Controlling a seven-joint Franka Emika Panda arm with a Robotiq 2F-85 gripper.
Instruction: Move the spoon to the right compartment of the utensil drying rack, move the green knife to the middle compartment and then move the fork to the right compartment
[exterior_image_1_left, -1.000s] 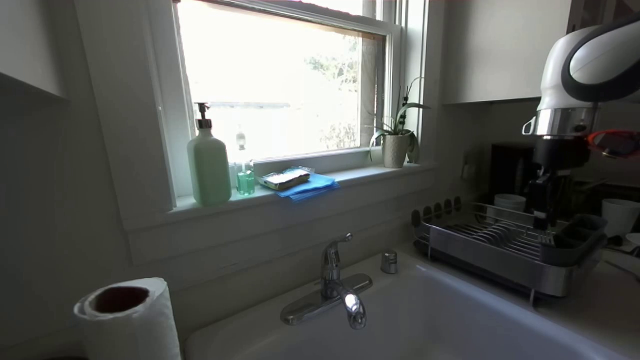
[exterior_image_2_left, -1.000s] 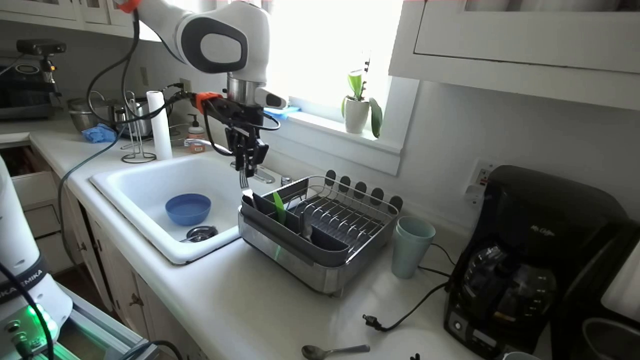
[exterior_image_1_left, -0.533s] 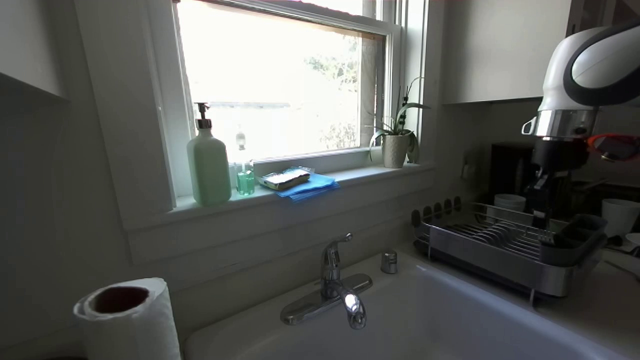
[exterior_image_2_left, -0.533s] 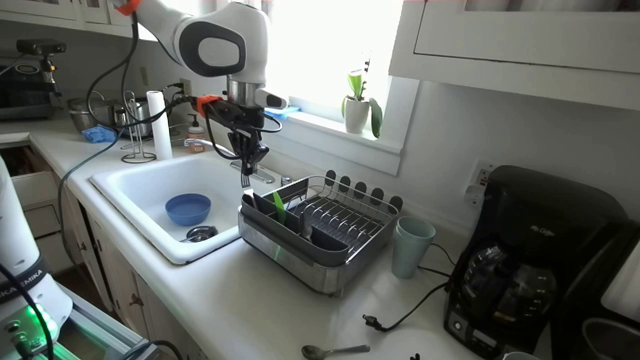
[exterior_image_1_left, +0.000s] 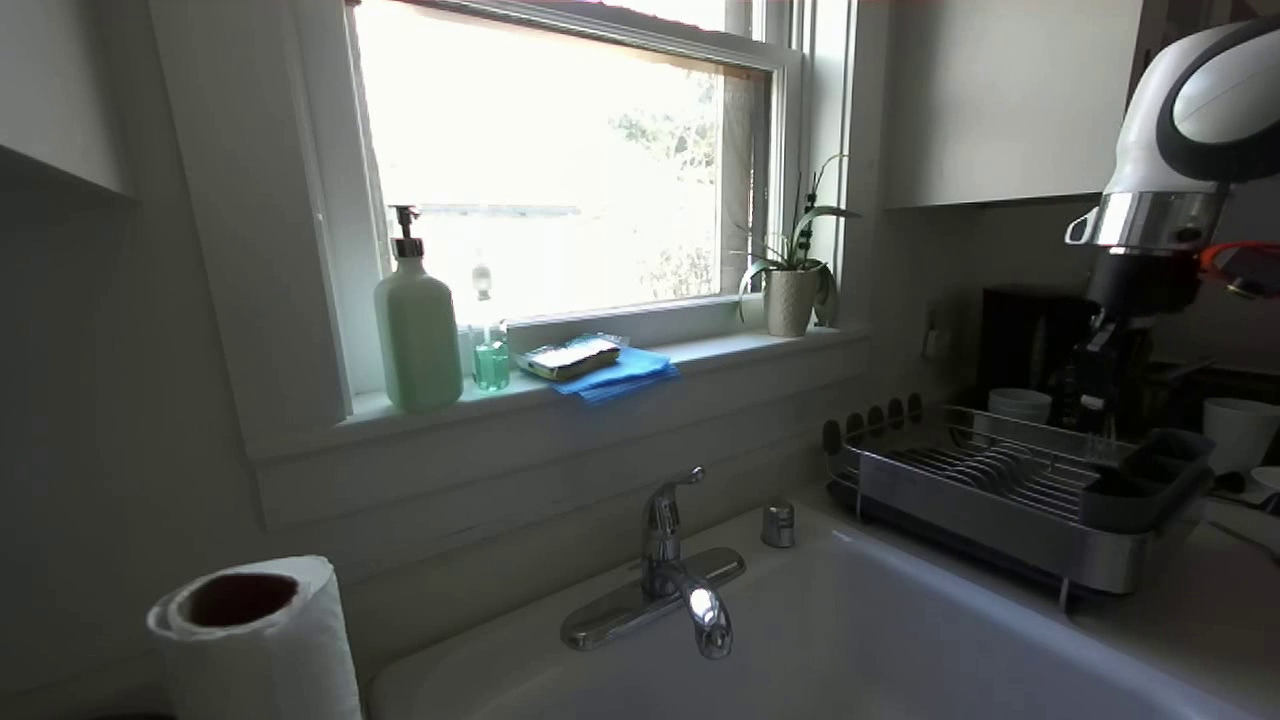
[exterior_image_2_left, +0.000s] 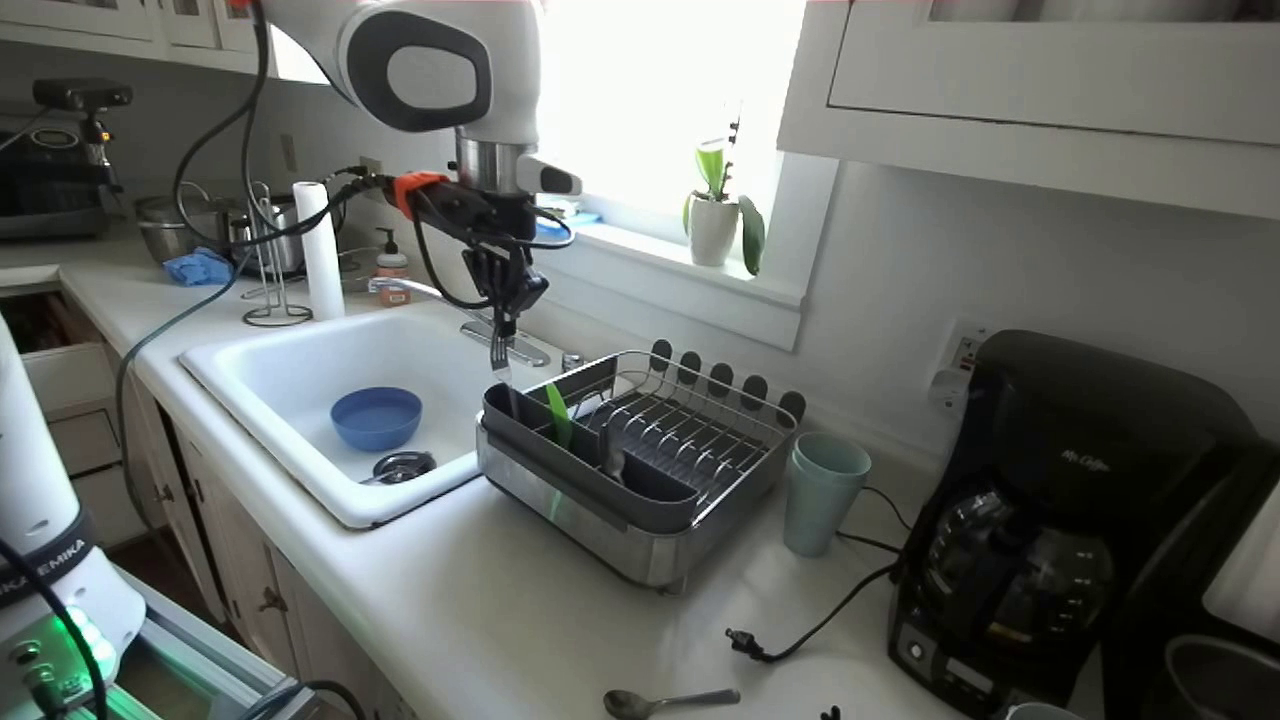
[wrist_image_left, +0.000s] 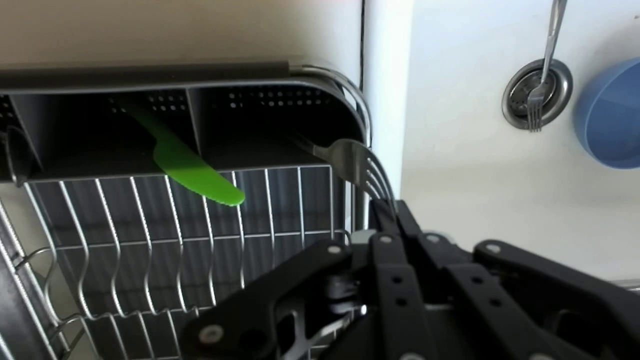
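Note:
My gripper (wrist_image_left: 394, 207) is shut on the tines of a metal fork (wrist_image_left: 346, 159); both also show in exterior views, the gripper (exterior_image_2_left: 507, 325) above the fork (exterior_image_2_left: 501, 358). The fork stands nearly upright, its handle down in the sink-side compartment of the utensil drying rack (exterior_image_2_left: 640, 562), the right one in the wrist view. The handle's lower end is hidden. The green knife (wrist_image_left: 192, 167) leans in the middle compartment; it also shows in an exterior view (exterior_image_2_left: 558, 412). A dark metal utensil, seemingly a spoon (wrist_image_left: 18, 156), stands in the compartment left of it. A spoon (exterior_image_2_left: 668, 703) lies on the counter.
The sink (exterior_image_2_left: 290, 450) beside the rack holds a blue bowl (exterior_image_2_left: 376, 418); another fork (wrist_image_left: 542, 82) lies over the drain. Light blue cups (exterior_image_2_left: 822, 495) and a black coffee maker (exterior_image_2_left: 1060, 520) stand past the rack. A faucet (exterior_image_1_left: 665, 560) is behind the sink.
The gripper has risen slightly and shifted a little toward the right in an exterior view. The fork has come up with it and stands more upright. The knife and rack have not moved.

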